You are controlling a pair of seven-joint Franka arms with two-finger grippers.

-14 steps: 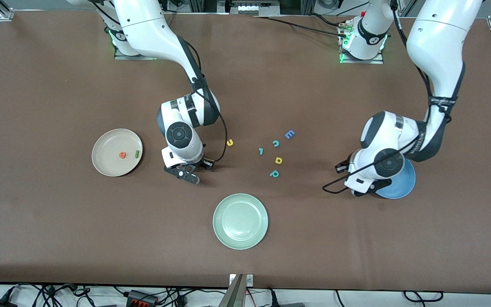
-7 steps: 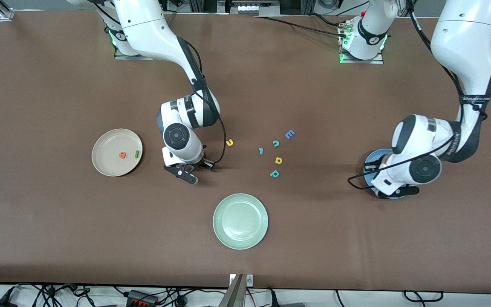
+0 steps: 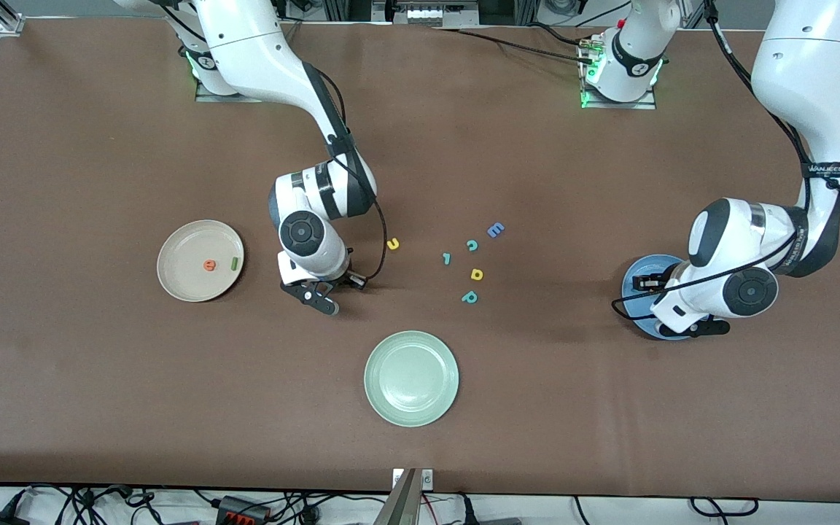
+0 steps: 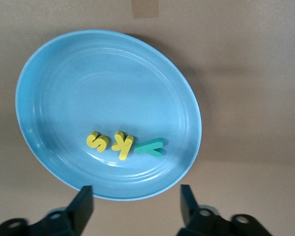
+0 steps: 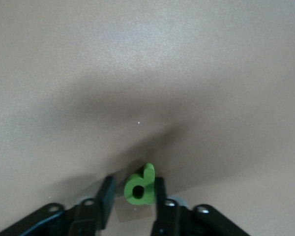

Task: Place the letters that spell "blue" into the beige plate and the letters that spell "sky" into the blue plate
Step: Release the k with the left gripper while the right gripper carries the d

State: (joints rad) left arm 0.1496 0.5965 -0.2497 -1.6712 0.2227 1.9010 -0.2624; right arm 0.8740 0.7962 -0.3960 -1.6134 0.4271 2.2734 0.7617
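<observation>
The blue plate (image 4: 88, 83) holds the yellow s (image 4: 97, 141), yellow k (image 4: 122, 143) and teal y (image 4: 150, 146) in a row. My left gripper (image 4: 136, 194) hangs open over that plate's rim, holding nothing. The beige plate (image 3: 179, 281) holds the orange e (image 3: 209, 265) and the thin green l (image 3: 234, 263). The yellow u (image 3: 393, 244) lies on the table. My right gripper (image 5: 132, 189) is down at the table between the beige plate and the u. It straddles the green b (image 5: 140, 187): one finger touches it, the other stands a small gap off.
A pale green plate (image 3: 411, 378) sits nearer the front camera. Loose letters lie mid-table: a blue E (image 3: 495, 230), a teal c (image 3: 472, 245), a small teal piece (image 3: 447, 257), a rounded yellow letter (image 3: 476, 274) and a teal p (image 3: 469, 297).
My left arm has swung toward its own end of the table, across the blue plate, and its gripper has opened. The right arm has barely moved.
</observation>
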